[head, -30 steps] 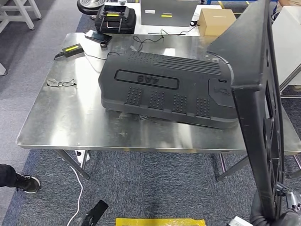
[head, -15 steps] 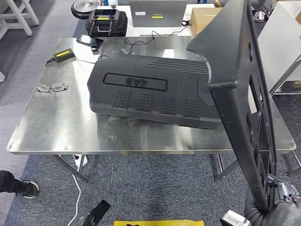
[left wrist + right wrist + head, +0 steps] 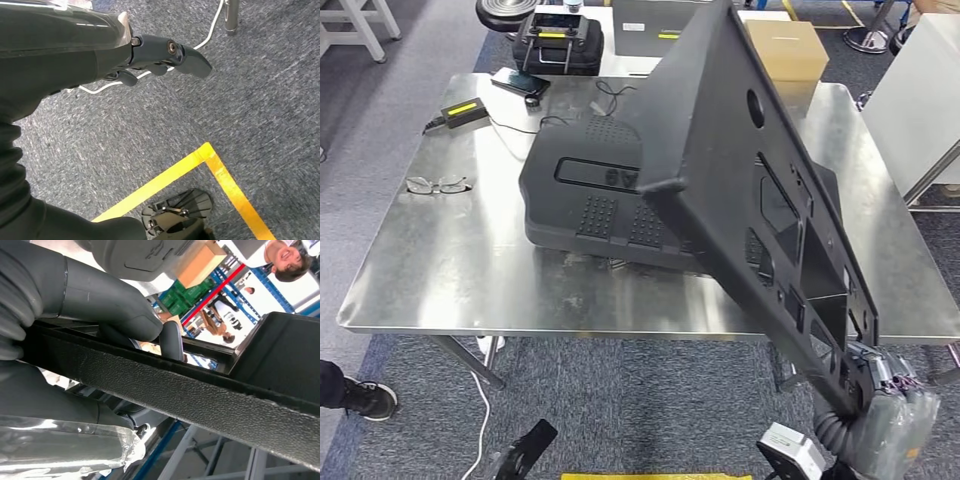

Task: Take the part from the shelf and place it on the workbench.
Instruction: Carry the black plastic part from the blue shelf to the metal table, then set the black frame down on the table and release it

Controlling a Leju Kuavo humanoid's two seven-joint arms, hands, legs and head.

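Note:
My right hand [image 3: 884, 408], low at the right in the head view, grips the bottom edge of a large black plastic panel [image 3: 727, 170] with several cutouts. The panel leans up and to the left over the steel workbench [image 3: 471, 270] and hides part of a second black ribbed part [image 3: 584, 190] that lies flat on the bench. In the right wrist view the thumb and fingers [image 3: 109, 300] clasp the panel's textured edge [image 3: 188, 390]. My left hand [image 3: 166, 55] hangs over the carpet, fingers stretched out and holding nothing.
On the bench's left lie glasses [image 3: 437, 185], a charger [image 3: 463, 109] and a phone [image 3: 520, 84]. A black case [image 3: 561, 40] and a cardboard box [image 3: 788, 50] stand behind. A white panel [image 3: 916, 100] stands at the right. Yellow tape [image 3: 211, 160] marks the floor.
The held panel has swung from nearly upright at the right edge to leaning left over the bench and the lying part. The camera has shifted slightly too.

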